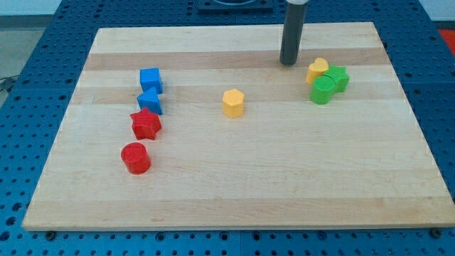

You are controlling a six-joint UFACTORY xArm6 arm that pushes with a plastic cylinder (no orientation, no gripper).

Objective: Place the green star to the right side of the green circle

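The green circle [322, 90] sits on the wooden board at the view's upper right. The green star [338, 77] touches it on its upper right side. A yellow heart-like block [317, 70] touches both from the upper left. My tip [288, 62] rests on the board just left of the yellow block, up and to the left of the green circle, apart from all blocks.
A yellow hexagon [233, 102] stands near the board's middle. On the view's left are a blue cube [151, 79], a second blue block [151, 101], a red star [146, 124] and a red cylinder [135, 157]. The board's right edge [409, 107] lies beyond the green blocks.
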